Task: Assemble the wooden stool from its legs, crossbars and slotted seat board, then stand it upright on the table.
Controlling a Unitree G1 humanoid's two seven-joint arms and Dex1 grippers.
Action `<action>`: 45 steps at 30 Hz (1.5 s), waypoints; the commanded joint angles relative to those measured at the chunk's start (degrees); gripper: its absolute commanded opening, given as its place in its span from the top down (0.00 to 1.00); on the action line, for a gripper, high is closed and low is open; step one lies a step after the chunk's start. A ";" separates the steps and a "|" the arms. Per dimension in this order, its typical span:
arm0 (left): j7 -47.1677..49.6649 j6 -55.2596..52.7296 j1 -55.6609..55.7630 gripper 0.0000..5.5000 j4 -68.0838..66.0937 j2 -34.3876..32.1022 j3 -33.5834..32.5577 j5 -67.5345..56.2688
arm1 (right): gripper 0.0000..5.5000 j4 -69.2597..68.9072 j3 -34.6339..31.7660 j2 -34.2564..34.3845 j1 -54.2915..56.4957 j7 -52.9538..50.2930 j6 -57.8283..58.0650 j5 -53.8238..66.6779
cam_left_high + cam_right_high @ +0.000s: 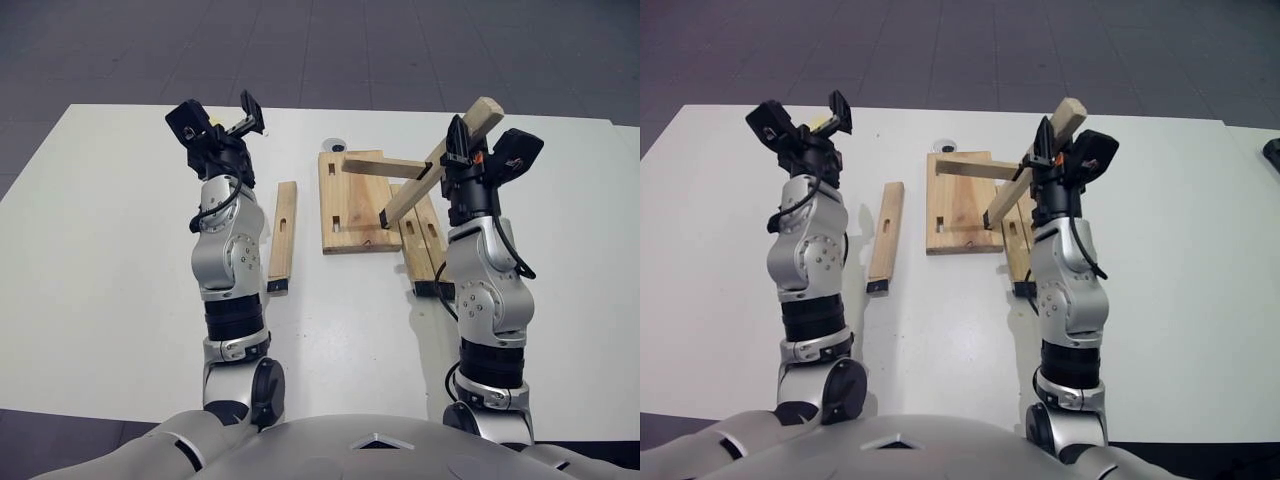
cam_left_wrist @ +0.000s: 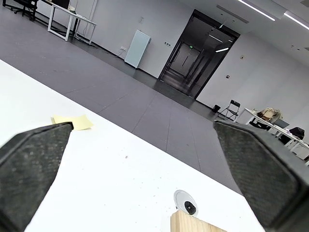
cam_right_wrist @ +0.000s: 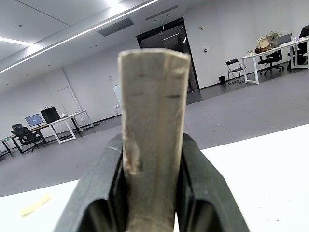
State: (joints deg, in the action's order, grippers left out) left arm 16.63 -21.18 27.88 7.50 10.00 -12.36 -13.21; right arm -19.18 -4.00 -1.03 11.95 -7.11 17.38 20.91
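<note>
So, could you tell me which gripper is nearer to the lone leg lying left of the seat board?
Left. The left gripper hovers open just beyond the far end of the lone leg; the right gripper, clamping a second leg, is across the seat board.

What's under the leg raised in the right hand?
The slotted seat board lies flat on the table beneath the leg, loose wooden bars alongside. The right arm hides part of those bars, so their count is unclear.

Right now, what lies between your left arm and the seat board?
A loose wooden leg, flat on the table, seen in the left eye view.
</note>
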 commanded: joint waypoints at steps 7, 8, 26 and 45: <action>0.98 0.10 0.64 0.02 0.77 -0.87 1.59 2.28 | 0.82 2.61 4.69 -5.85 -5.68 3.92 9.31 -5.71; 1.06 0.02 0.55 0.02 0.99 -0.86 1.67 2.44 | 0.82 2.79 5.54 -6.61 -6.03 4.29 10.21 -6.49; 1.13 -0.31 1.44 0.02 -0.20 -1.23 1.86 3.40 | 0.82 6.16 3.86 -6.13 -2.90 7.42 9.11 -3.30; 0.42 2.33 1.29 0.02 -2.79 0.26 4.81 3.84 | 0.36 1.59 -0.82 -3.84 3.24 11.88 3.85 0.84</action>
State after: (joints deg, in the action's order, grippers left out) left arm 17.03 -19.74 28.81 5.41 10.25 -7.89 -10.20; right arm -14.97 -3.39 -4.07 12.75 3.80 21.60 20.38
